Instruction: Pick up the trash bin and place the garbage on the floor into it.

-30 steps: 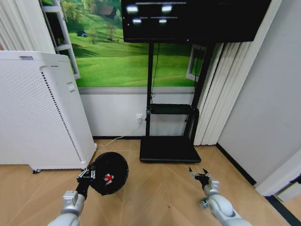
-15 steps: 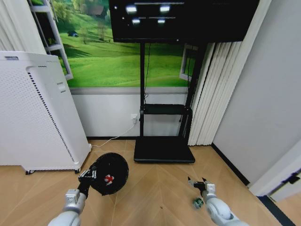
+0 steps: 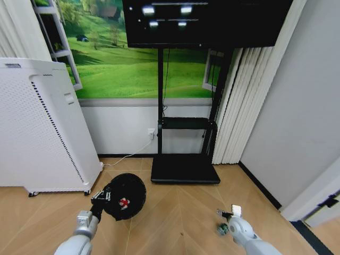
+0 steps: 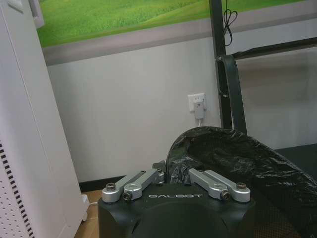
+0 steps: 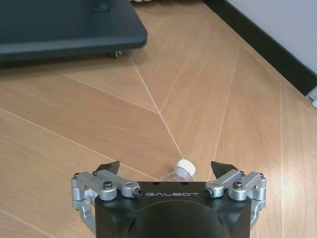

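Note:
The black trash bin [image 3: 127, 194] hangs tilted above the floor on the left, its mouth toward me, with a red-and-white piece of garbage [image 3: 123, 202] inside. My left gripper [image 3: 101, 197] is shut on its rim; in the left wrist view the black bag liner [image 4: 233, 161] bulges just past the left gripper [image 4: 173, 174]. On the right, a small greenish-clear bottle [image 3: 223, 229] lies on the wood floor. My right gripper [image 3: 227, 214] hovers low over it, open. In the right wrist view the bottle's white cap [image 5: 185, 167] lies between the spread fingertips of the right gripper [image 5: 166, 167].
A tall white perforated appliance [image 3: 42, 127] stands at the left wall. The black TV stand base [image 3: 185, 169] sits ahead, with white curtains [image 3: 239, 106] and a dark baseboard [image 3: 260, 186] to the right. Bare wood floor [image 3: 175, 218] lies between my arms.
The camera shifted a second ago, then held still. My right gripper has dropped lower, closer to the bottle. The left gripper keeps the bin in the same place.

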Robot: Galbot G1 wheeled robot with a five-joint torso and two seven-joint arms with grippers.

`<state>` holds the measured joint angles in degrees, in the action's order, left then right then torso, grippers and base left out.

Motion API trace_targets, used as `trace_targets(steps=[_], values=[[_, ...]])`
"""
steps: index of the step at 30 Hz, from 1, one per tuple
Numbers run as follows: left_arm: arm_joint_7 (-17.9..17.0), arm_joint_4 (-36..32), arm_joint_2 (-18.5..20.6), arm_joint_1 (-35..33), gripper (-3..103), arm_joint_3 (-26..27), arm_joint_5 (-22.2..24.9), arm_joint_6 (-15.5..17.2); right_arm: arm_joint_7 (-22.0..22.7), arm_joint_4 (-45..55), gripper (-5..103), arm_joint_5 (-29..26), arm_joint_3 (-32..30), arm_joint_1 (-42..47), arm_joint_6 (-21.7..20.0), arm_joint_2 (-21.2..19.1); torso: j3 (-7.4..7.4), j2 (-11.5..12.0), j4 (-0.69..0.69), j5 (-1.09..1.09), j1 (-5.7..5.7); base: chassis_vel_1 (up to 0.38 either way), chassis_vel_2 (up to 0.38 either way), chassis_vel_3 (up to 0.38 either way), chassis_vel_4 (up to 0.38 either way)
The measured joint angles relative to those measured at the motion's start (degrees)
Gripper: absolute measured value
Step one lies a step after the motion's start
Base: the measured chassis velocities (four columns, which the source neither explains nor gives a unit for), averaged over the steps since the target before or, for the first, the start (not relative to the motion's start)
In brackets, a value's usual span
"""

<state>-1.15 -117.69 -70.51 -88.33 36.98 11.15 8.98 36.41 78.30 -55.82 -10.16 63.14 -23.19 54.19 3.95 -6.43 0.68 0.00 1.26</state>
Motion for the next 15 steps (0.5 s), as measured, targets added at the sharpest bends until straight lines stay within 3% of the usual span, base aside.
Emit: trace_targets(steps=[15], values=[[0.30, 2.88, -1.20, 0.13, 7, -1.01, -1.52, -1.05, 0.71, -15.84, 100, 1.28, 5.65, -6.95, -0.12, 5.59, 0.00, 0.00, -0.02, 0.00, 0.00, 0.000, 0.000, 0.000, 0.000]])
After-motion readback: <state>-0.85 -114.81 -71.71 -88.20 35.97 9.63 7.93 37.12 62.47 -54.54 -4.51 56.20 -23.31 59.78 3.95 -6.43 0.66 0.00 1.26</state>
